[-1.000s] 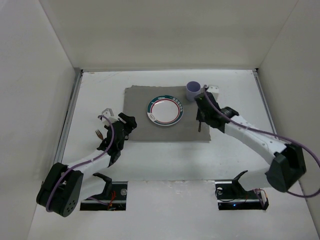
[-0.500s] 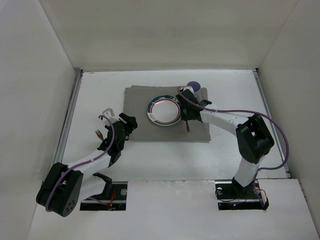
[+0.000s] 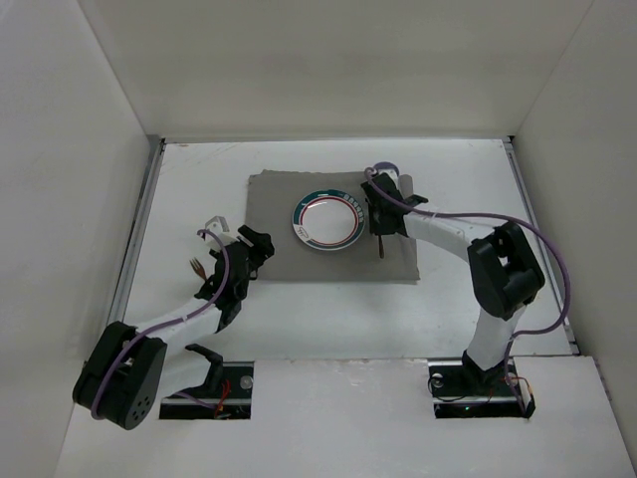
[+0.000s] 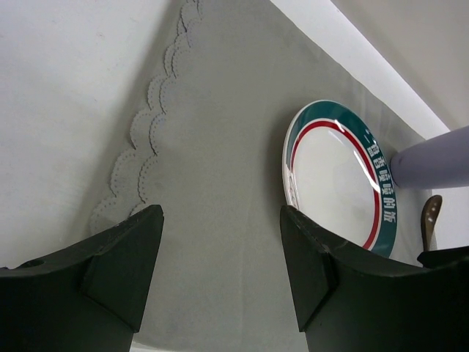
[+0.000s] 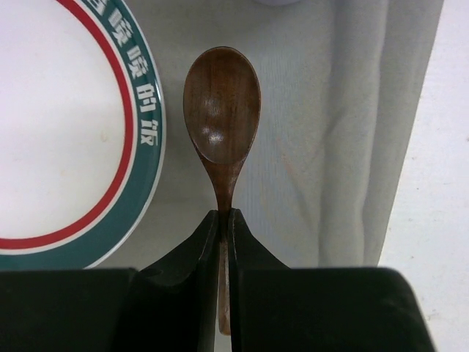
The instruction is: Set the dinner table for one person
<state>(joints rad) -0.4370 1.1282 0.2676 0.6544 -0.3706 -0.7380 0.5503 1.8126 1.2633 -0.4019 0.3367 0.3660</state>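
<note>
The right claw [image 5: 224, 220] is clamped on the handle of a wooden spoon [image 5: 222, 103]; you see its bowl over the grey mat [image 5: 308, 110], just right of the plate [image 5: 66, 132]. Your left claw [image 4: 220, 249] stands apart at the mat's left edge. The white bench [image 3: 328, 319] spans the view beneath both arms. A fork [image 3: 196, 266] lies on it, left of the mat.

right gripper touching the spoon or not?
Touching. The right wrist view shows the right gripper with its jaws closed on the handle of the spoon, no gap on either side.
</note>
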